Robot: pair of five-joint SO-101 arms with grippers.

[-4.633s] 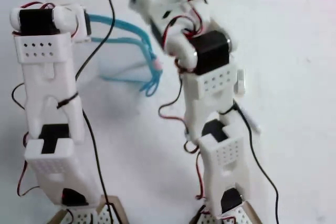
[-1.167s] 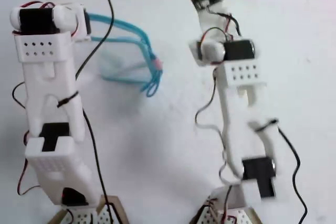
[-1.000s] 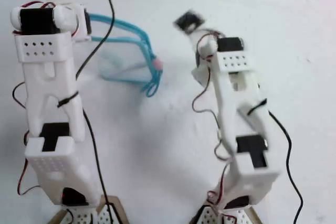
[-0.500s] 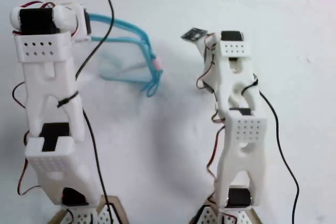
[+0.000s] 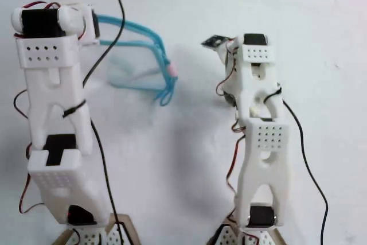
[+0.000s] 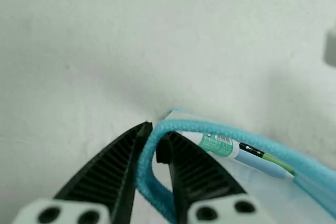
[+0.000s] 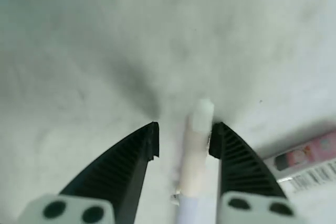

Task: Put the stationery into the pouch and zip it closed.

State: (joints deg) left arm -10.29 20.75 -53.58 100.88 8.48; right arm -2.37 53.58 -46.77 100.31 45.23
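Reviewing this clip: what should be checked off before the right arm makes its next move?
1. left gripper shut on the pouch edge: ok.
2. right gripper open, with a jaw on either side of the white pen: ok.
3. White pen centred between the jaws: not ok, it lies close to one finger.
4. pink-labelled item clear of the jaws: ok, it lies off to one side.
5. green-labelled pen already inside the pouch: ok.
6. Pouch mouth open wide enough for a drop: cannot tell.
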